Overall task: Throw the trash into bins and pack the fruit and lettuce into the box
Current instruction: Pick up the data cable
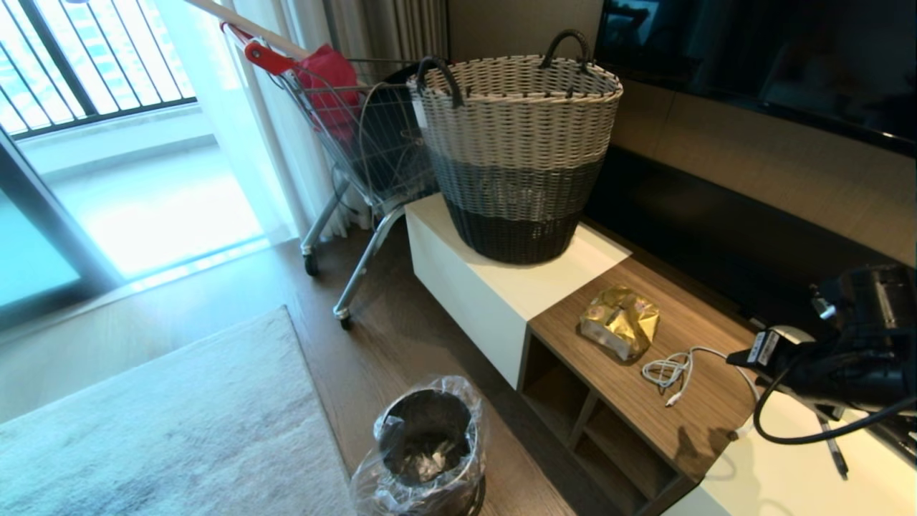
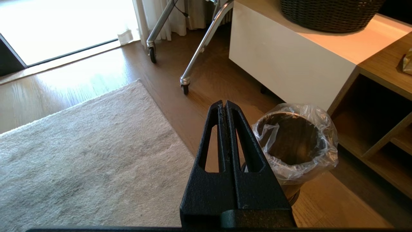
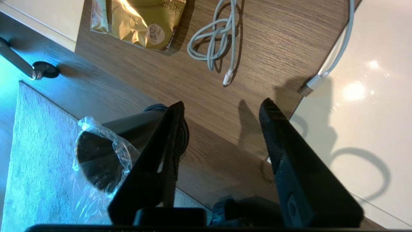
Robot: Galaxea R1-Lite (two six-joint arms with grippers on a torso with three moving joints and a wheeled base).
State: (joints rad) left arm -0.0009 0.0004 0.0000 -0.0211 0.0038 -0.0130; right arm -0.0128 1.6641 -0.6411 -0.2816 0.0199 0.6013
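Note:
A crinkled gold snack wrapper [image 1: 620,320], the trash in view, lies on the wooden top of the low cabinet [image 1: 709,423]. It also shows in the right wrist view as the wrapper [image 3: 138,22]. A steel bin [image 1: 428,444] with a clear liner bag stands on the floor in front of the cabinet. My right gripper [image 3: 223,103] hovers open over the wooden top, short of the wrapper, with nothing between its fingers. My left gripper [image 2: 224,103] is shut and empty above the floor beside the bin [image 2: 294,141]. Fruit, lettuce and box are out of view.
A white charging cable [image 1: 673,369] lies coiled beside the wrapper. A tall woven basket [image 1: 516,150] stands on the white cabinet section, with a wire shopping cart [image 1: 358,136] behind it. A grey rug [image 1: 157,430] covers the floor to the left. My right arm [image 1: 852,358] comes in from the right edge.

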